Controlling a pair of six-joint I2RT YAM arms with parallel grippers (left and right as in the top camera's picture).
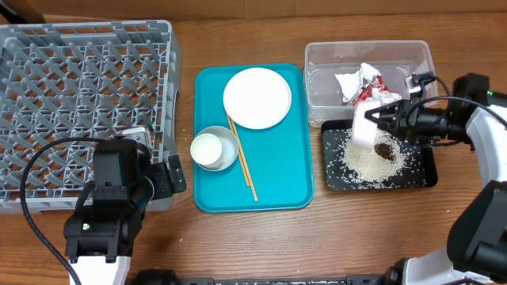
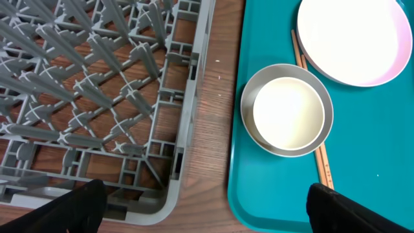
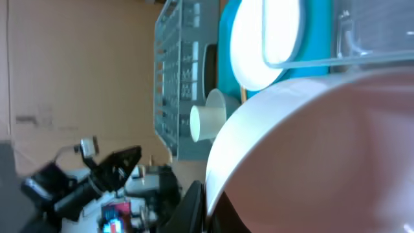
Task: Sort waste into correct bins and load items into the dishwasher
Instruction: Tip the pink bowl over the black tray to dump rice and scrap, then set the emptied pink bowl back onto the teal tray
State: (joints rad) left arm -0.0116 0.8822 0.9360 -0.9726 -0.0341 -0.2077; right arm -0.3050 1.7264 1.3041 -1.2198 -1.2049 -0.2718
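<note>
Rice grains (image 1: pixel 366 162) lie scattered over the black tray (image 1: pixel 424 176), with a brown food lump (image 1: pixel 386 149) among them, on the right side of the wooden desk (image 1: pixel 238 241). My right hand (image 1: pixel 382 117) is clenched on the rim of the white bowl (image 1: pixel 364 128), which hangs tipped on its side over that tray. Just behind it sits the clear tub (image 1: pixel 368 46), holding the red-and-white wrapper (image 1: pixel 372 91) and the crumpled white paper (image 1: pixel 350 81).

In the middle of the desk, the teal tray (image 1: pixel 277 186) carries the large plate (image 1: pixel 257 97), the cup (image 1: pixel 207 149) sitting in the small grey bowl, and two chopsticks (image 1: pixel 244 162) running alongside them. The grey dish rack (image 1: pixel 79 79) fills the far left, and bare wood shows through its lattice.

My left hand (image 1: pixel 165 178) hovers released, fingers spread wide, above the rack's near corner and the strip of desk between rack and teal tray. Past the desk, the right wrist view shows a plain tan backdrop (image 3: pixel 77 65) and some blurred dark equipment I cannot make out.
</note>
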